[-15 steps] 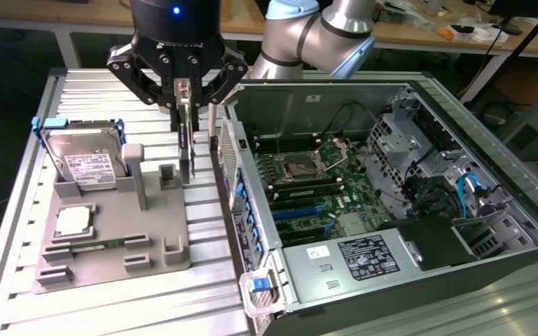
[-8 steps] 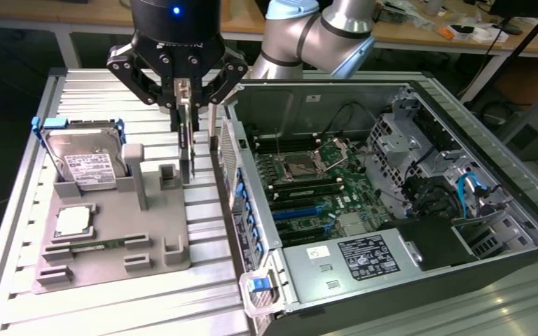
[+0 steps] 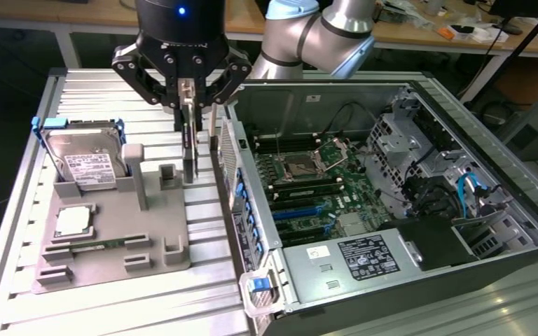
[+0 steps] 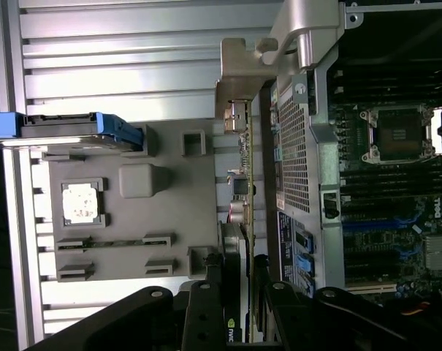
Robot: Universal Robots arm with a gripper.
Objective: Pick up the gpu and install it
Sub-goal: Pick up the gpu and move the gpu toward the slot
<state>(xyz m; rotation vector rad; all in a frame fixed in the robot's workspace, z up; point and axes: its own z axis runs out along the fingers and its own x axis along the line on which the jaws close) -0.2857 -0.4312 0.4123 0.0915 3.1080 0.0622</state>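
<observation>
The gpu (image 3: pixel 190 150) stands on edge, a thin dark card with its silver end bracket (image 3: pixel 216 140) toward the back of the table. My gripper (image 3: pixel 187 94) is shut on its top edge from above. The card hangs over the side of the grey fixture (image 3: pixel 110 262) nearest the case, just outside the case's rear wall (image 3: pixel 241 203). I cannot tell whether its lower edge touches the fixture. In the wrist view the gpu (image 4: pixel 240 172) runs edge-on away from my gripper (image 4: pixel 239 311), with the bracket (image 4: pixel 242 69) at its far end.
On the fixture sit a silver hard drive (image 3: pixel 87 164) in a blue caddy, a processor chip (image 3: pixel 71 220) and a narrow memory stick (image 3: pixel 96 245). The open computer case lies on the exterior view's right with its motherboard (image 3: pixel 307 185) exposed. A ribbed metal table (image 3: pixel 110 91) carries everything.
</observation>
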